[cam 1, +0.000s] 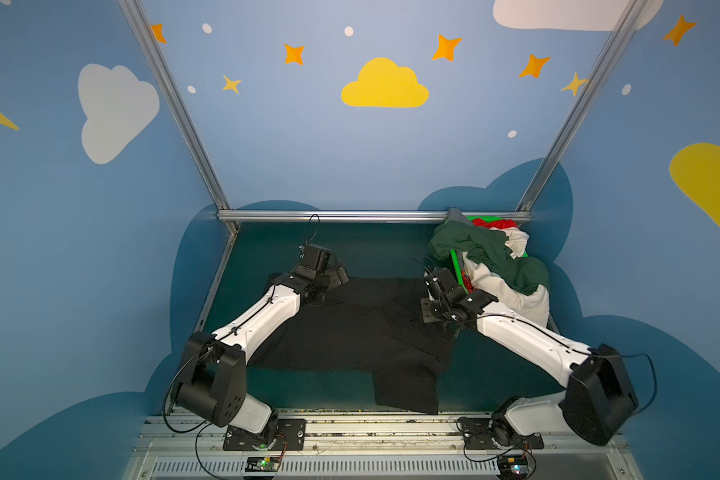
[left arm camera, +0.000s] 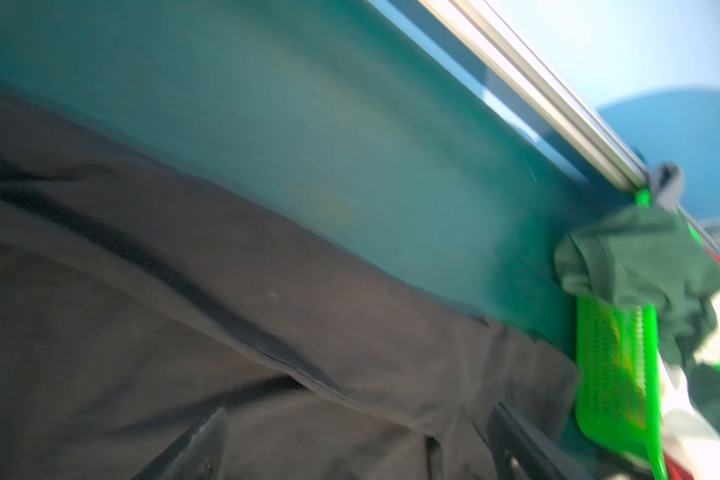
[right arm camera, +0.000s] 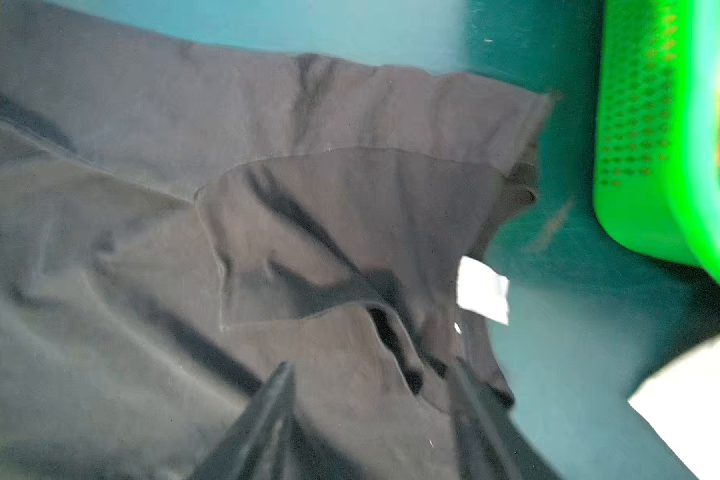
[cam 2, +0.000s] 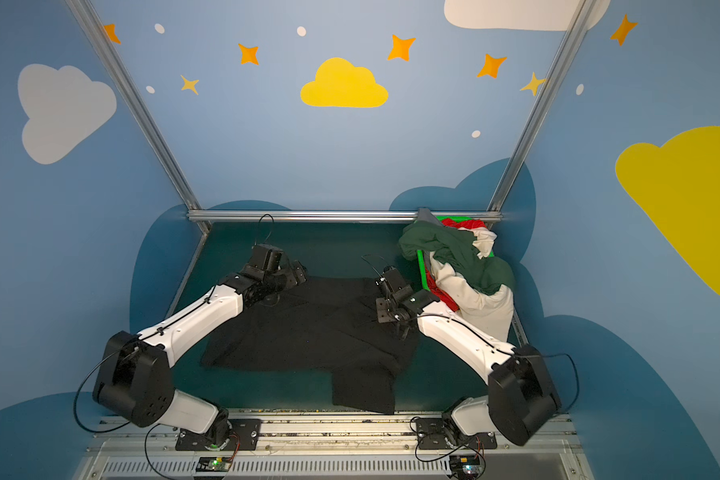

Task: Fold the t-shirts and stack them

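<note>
A large black t-shirt (cam 1: 362, 328) (cam 2: 321, 328) lies spread on the teal table, one sleeve pointing toward the front edge. My left gripper (cam 1: 336, 275) (cam 2: 298, 272) hovers open over its far left corner; the wrist view shows the fingers wide apart above black cloth (left arm camera: 184, 332). At the shirt's right edge, my right gripper (cam 1: 435, 311) (cam 2: 385, 311) is open, its jaws apart over wrinkled black cloth (right arm camera: 142, 208) near a white tag (right arm camera: 483, 289). Dark green (cam 1: 474, 245), cream (cam 1: 516, 295) and red (cam 1: 497, 224) t-shirts are heaped at the back right.
A bright green plastic basket (cam 1: 457, 266) (right arm camera: 649, 124) at the back right holds the heaped shirts, close beside my right wrist. A metal rail (cam 1: 350, 216) runs along the table's back edge. Bare teal table (cam 1: 371, 249) lies behind the black shirt.
</note>
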